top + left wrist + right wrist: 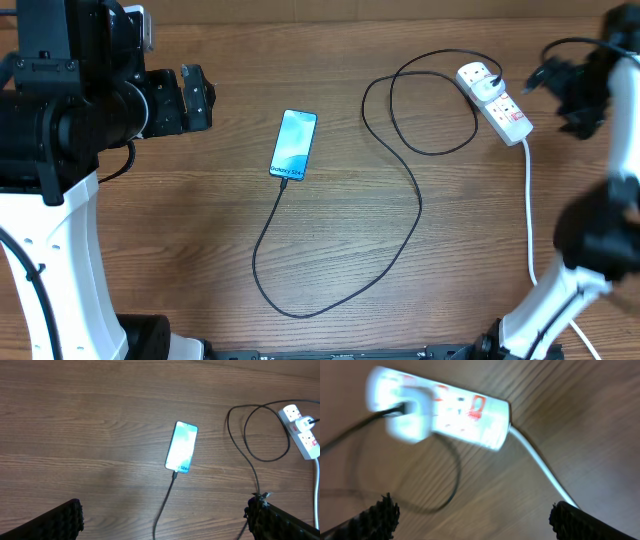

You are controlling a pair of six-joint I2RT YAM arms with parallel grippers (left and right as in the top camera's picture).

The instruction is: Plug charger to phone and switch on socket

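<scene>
Looks like a robotics lab bench here. A wood-grain table (180, 230), a white left arm (50, 250) and a white right arm (555, 295) rising from its near edge.

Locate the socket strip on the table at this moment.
In the overhead view the socket lies at the far right of the table, beside the loop of the charger cable, whose plug sits in it.

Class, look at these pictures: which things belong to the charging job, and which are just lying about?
Belong: phone; black charger cable; power strip with its white cord.
Lying about: no loose extras in view, just the wooden table underneath.
</scene>
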